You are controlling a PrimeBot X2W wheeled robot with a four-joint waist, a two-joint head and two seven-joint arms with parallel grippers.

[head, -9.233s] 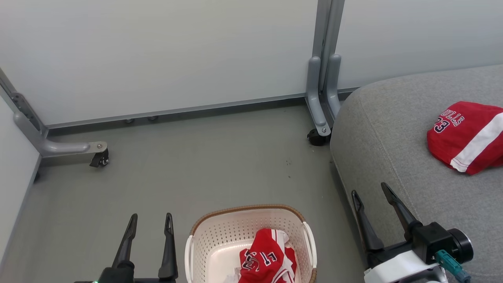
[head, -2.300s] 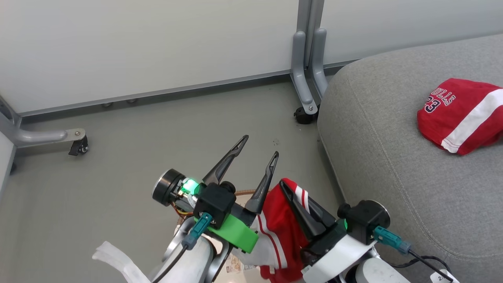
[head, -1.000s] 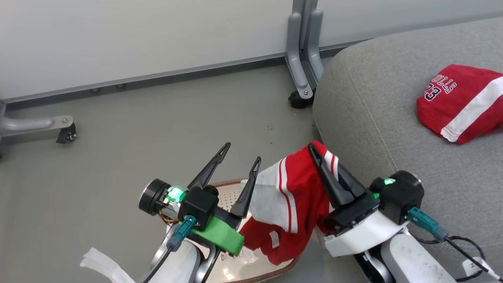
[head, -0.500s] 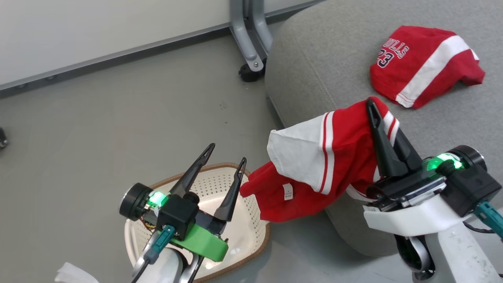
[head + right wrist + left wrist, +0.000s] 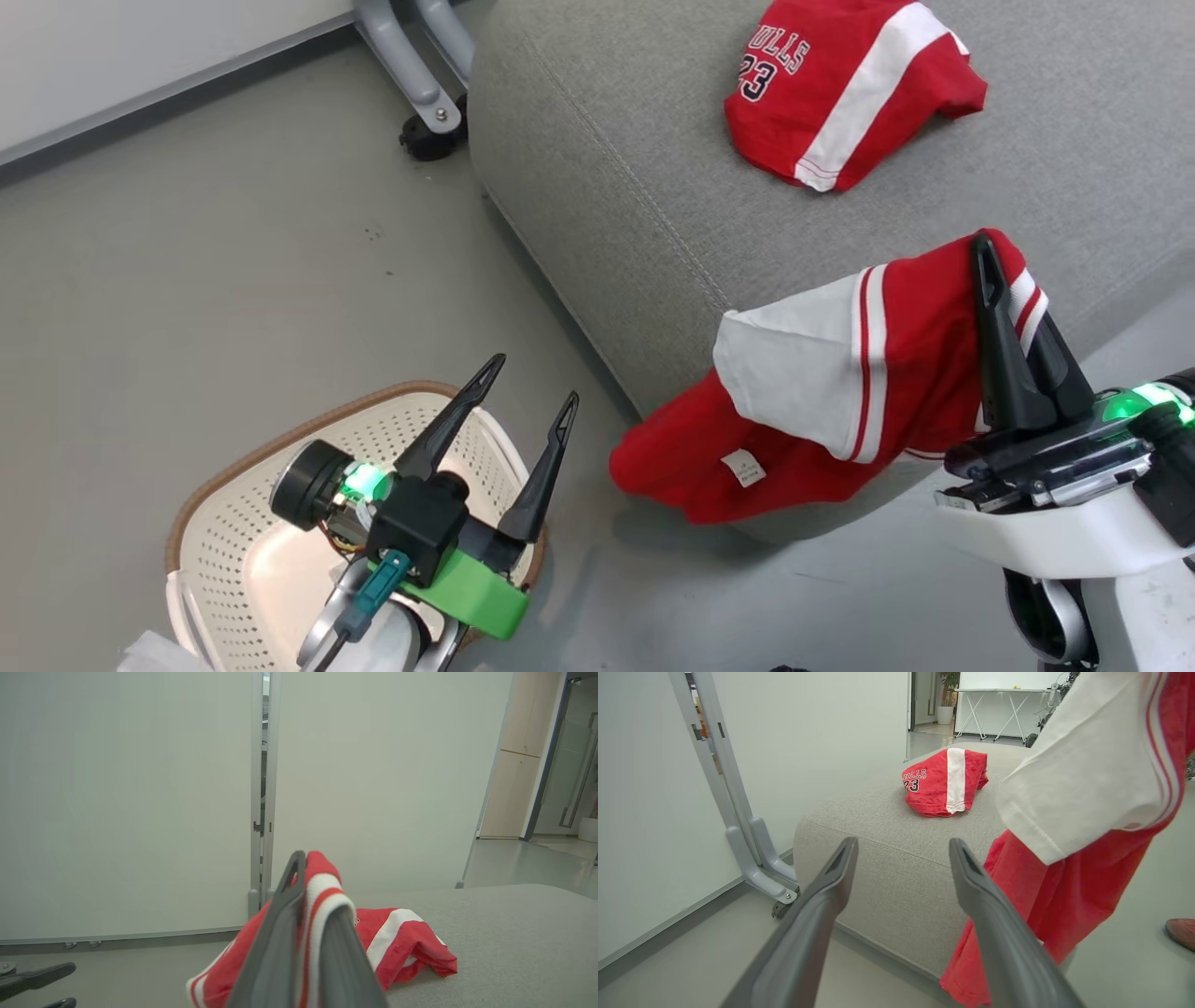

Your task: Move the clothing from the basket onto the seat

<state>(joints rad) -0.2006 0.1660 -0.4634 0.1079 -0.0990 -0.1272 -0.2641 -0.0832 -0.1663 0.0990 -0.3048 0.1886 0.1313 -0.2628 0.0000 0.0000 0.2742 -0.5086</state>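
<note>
Grey floor (image 5: 233,233) fills the left of the head view; the grey seat (image 5: 635,121) spans the upper right. One red jersey (image 5: 840,84) lies on the seat at the top of the frame. A second jersey (image 5: 822,401) hangs right of centre from my right pincer (image 5: 997,271), whose fingers are clamped together on a striped fold. The cloth droops past the seat's front edge toward the floor; whether it brushes the seat's side I cannot tell. My left pincer (image 5: 532,380), lower centre, has its fingers spread and holds nothing. It stands above the basket (image 5: 224,523) at lower left, and what shows of the basket's inside is bare of cloth.

Handling: I judge the garment light, soft and limp. It drapes rather than keeps shape, so a pinch on a bunched fold or the thicker trim seems safest. The trailing hem needs lifting above the seat edge before release.

Change: in the earliest frame this jersey lay in the basket and both pincers were empty; now it is out and carried. The seat's leftward shift in frame is the camera turning.
</note>
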